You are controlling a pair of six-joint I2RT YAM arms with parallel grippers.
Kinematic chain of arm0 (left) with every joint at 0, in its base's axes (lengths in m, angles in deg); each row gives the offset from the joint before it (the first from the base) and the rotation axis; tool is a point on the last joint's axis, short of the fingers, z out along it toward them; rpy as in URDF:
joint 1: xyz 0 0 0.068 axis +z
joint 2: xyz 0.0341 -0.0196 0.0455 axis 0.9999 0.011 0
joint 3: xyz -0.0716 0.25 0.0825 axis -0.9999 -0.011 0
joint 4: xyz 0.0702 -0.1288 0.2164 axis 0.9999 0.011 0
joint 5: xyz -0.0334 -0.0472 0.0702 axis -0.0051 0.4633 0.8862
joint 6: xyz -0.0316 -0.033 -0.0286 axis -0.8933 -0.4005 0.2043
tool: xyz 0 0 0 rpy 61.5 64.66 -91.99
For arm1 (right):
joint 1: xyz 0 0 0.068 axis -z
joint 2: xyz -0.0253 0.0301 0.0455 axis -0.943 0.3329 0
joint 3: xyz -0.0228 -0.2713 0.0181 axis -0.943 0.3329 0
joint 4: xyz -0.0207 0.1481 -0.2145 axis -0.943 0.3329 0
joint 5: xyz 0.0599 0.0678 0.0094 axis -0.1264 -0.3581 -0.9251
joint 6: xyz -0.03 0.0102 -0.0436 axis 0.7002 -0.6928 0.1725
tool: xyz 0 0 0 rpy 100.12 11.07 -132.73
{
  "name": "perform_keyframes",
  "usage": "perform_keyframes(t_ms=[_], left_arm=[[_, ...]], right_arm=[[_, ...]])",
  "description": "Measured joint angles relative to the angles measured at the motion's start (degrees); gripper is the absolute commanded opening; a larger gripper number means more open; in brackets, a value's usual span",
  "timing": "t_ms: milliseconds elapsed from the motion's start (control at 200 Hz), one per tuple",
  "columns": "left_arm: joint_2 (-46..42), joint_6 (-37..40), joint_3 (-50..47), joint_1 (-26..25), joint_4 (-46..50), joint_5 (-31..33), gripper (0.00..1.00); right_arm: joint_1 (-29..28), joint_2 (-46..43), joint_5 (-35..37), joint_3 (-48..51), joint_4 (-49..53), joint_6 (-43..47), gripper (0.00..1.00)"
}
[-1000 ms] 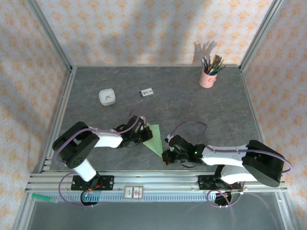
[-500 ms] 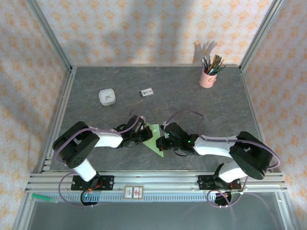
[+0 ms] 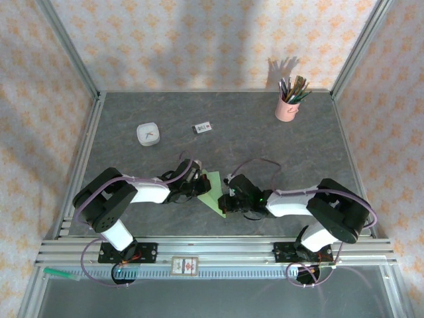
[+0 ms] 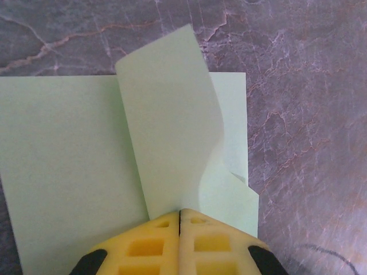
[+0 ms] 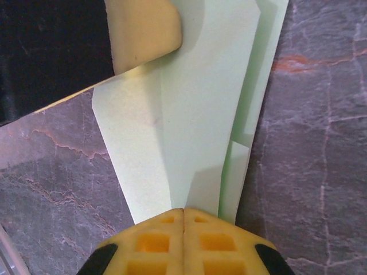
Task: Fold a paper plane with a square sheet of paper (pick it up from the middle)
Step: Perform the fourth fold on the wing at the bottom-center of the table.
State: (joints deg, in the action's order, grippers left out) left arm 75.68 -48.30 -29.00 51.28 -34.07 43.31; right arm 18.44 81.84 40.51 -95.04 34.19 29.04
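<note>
Closed, the left claw (image 3: 198, 189) pins the paper plane (image 3: 213, 191) to the bench (image 3: 285, 159) from 9 o'clock, seemingly so the closed right claw (image 3: 226, 199) at 4 o'clock can flatten creases.

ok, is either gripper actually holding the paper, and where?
Nothing looks pinched: the left gripper, shut, presses the green paper at the raised flap's base; the right gripper, shut, at its narrow end.

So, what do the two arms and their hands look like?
The left arm and right arm: white shells, bulky black joints, a looping lilac cable on each. The left hand and right hand: yellow fingers with square waffle pockets, black behind.
</note>
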Motion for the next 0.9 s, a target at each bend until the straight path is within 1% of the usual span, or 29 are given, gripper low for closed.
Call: perform_keyframes(t_ms=[255, 360, 435, 506, 596, 666, 896], left_arm=[[-1.3, -0.2, 1.6, 0.6, 4.0, -0.4, 0.16], [-4.0, -0.7, 1.6, 0.7, 4.2, -1.4, 0.17], [-5.9, -1.6, 1.6, 0.4, 4.1, -2.0, 0.14], [-7.2, -2.4, 1.4, -0.3, 3.4, -2.6, 0.09], [-7.5, -3.9, 0.6, -1.8, 2.0, -3.4, 0.03], [-7.5, -4.8, -0.4, -2.8, 1.1, -4.3, 0.01], [-4.2, -6.8, -2.2, -4.4, -1.7, -6.1, 0.0]], right_arm=[[0.0, 0.0, 0.2, 1.3, -2.3, -2.2, 0.0], [0.0, 0.0, 0.2, 1.6, -2.7, -2.9, 0.0], [0.0, 0.0, 0.2, 1.7, -3.0, -3.3, 0.0], [0.0, 0.0, 0.3, 1.7, -3.0, -3.4, 0.0], [0.0, 0.0, 0.4, 1.7, -3.0, -3.4, 0.0], [0.0, 0.0, 0.4, 1.7, -3.0, -3.4, 0.0], [0.0, 0.2, 0.4, 1.6, -2.8, -3.4, 0.0]])
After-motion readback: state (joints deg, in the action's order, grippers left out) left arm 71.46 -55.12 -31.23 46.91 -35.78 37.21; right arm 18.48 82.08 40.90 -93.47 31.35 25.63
